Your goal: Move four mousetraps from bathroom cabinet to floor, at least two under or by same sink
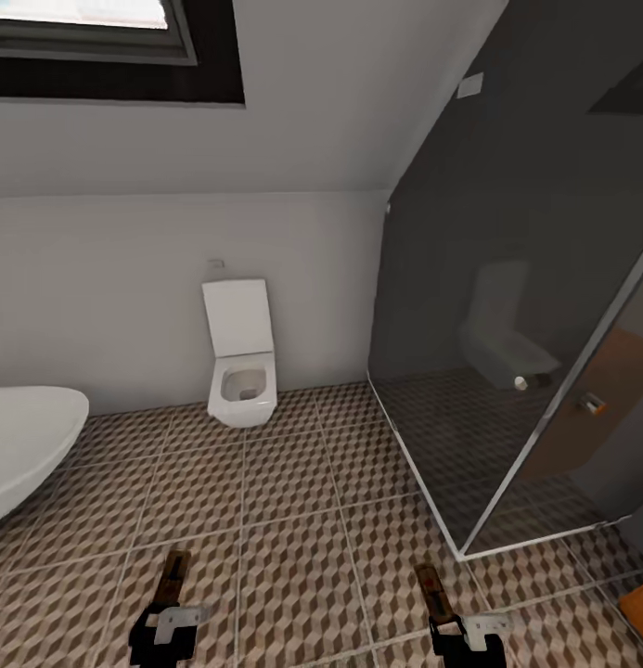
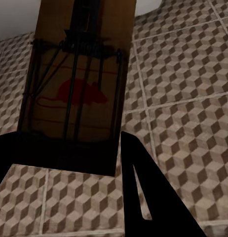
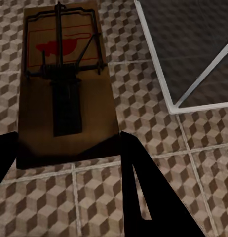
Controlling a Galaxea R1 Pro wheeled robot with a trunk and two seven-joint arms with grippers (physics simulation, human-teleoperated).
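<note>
Both my arms are low and forward, only the gripper ends showing at the bottom of the head view. My left gripper (image 1: 163,620) points ahead, fingers closed on a mousetrap (image 1: 173,572) that sticks out forward from the tips, board roughly level. In the left wrist view my dark fingers (image 2: 143,197) clamp the board's near end. My right gripper (image 1: 462,629) is in the same pose, clamped on a second mousetrap (image 1: 433,591); its fingers (image 3: 143,197) grip that board's near edge.
</note>
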